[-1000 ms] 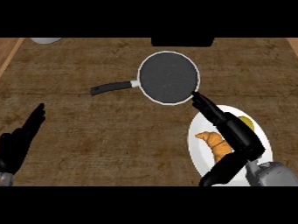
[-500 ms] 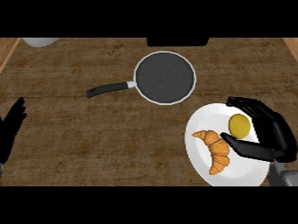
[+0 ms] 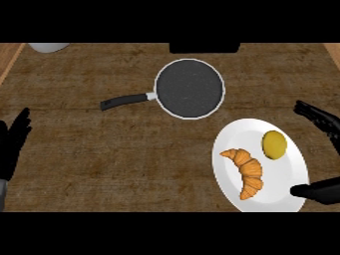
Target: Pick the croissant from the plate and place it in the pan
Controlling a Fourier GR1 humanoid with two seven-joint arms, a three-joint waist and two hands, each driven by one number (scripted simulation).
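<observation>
Croissant (image 3: 247,172) lies on the white plate (image 3: 230,145), left half of it, long axis running near-far, not lifted and no hand touching it. Round yellow food item (image 3: 274,144) on the same plate, to the right and a bit farther, apart from the croissant; can't tell what it is exactly. Plate sits at the near right of the wooden counter (image 3: 91,144). Right hand (image 3: 328,191) comes in at the right edge, spread wide and holding nothing: fingers (image 3: 321,118) stretched out just right of the plate's far-right rim, thumb pointing left at the plate's near-right rim, its tip over or touching the rim, can't tell which. Palm is mostly cut off by the view's edge. Dark frying pan (image 3: 189,88) with a pale rim sits farther and left of the plate, close to it but not touching, nothing inside, black handle (image 3: 124,101) pointing left and slightly near. Left hand (image 3: 2,149) rests at the near left edge, fingers straight and pointing far, grasping nothing, well apart from pan and plate. White bowl-like object (image 3: 49,47) partly shown at the far left corner. Black boxy object (image 3: 206,47) at the far edge, centre.
</observation>
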